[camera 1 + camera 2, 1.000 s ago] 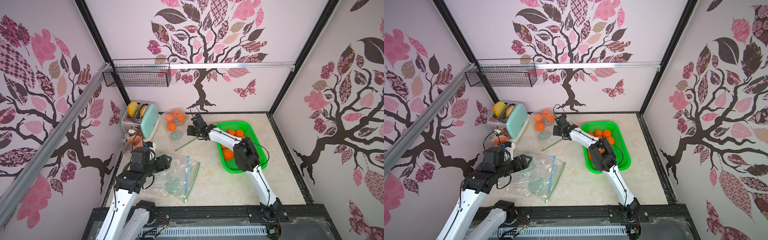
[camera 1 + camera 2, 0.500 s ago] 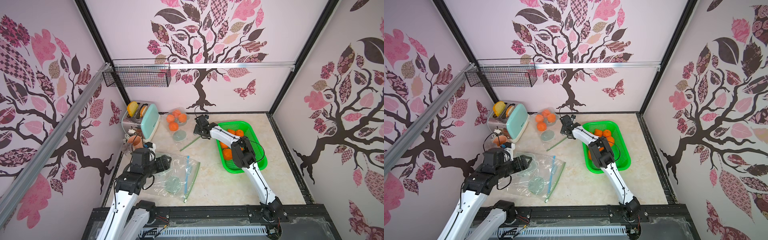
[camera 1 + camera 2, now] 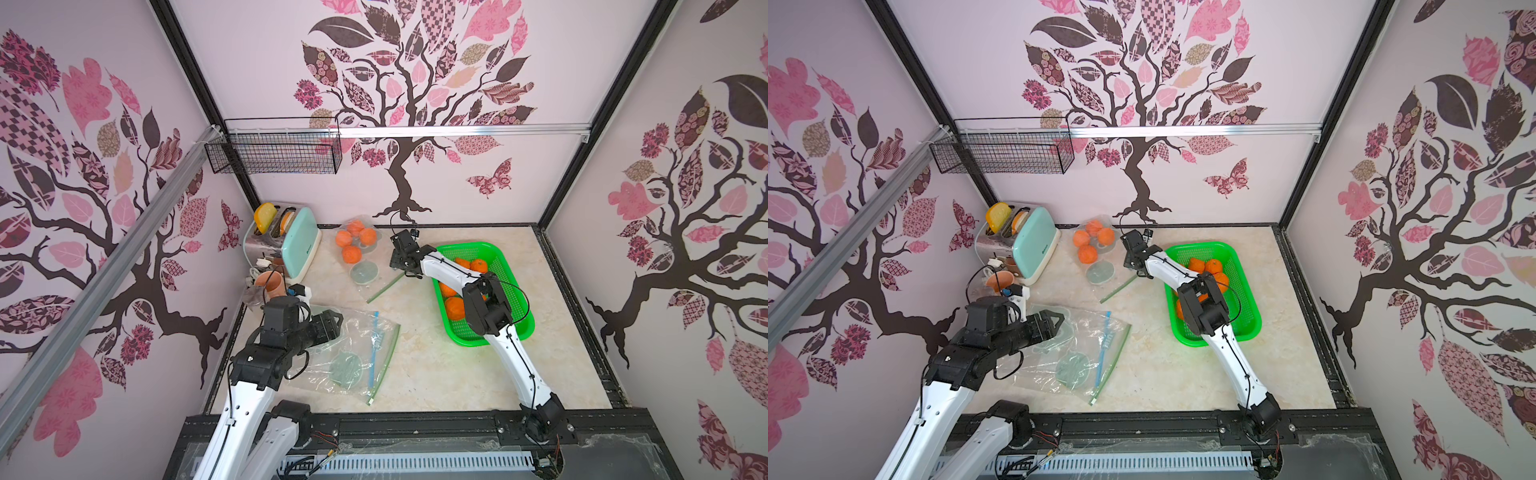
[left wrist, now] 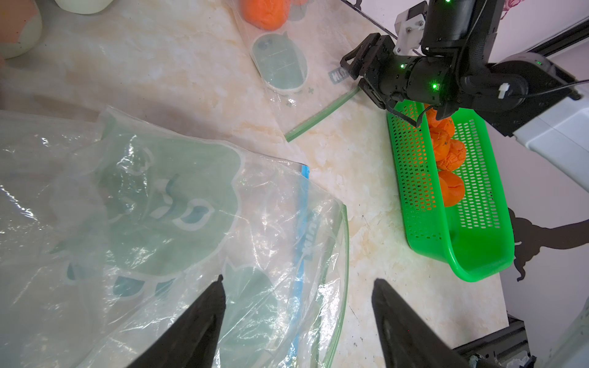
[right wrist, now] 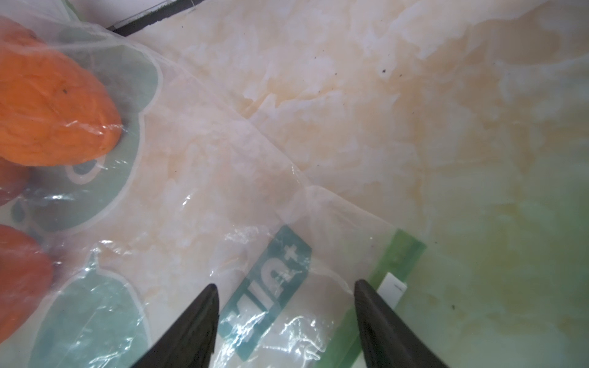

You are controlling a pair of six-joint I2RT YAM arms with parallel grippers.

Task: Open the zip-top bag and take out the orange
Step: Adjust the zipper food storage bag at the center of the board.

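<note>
**Holdings, largest to smallest**

1. Marble-look tabletop. Bears everything below.
2. Right arm. Stretched far out from its base, passing over the green basket, with the wrist tipped down towards the back of the table.
3. Left arm. Folded close to its base, well apart from the task's bag. The right arm is much the nearer of the two.
4. Empty zip-top bag. Lies flat and crumpled under the left gripper. That gripper's jaws are apart and grip nothing.
5. Filled zip-top bag. Lies at the back, just beside the mint toaster. Its closed end faces the back wall and its mouth end faces the right arm.
6. Right gripper. Jaws are apart and point down at the bag's mouth end, with only printed film between them. Whether the tips touch the film cannot be told.
7. Green zip strip. Its long axis runs diagonally from the right gripper towards the front and the robot's left. In the right wrist view the strip passes by one finger and is not between the pair. My judgement is that the jaws need a small sideways shift to straddle it.
8. Oranges. Several are bunched inside the filled bag, well back from the strip. None of them is out yet.
9. Small white tab. Sits on the strip just beside one finger. What it is for is unclear.
</note>
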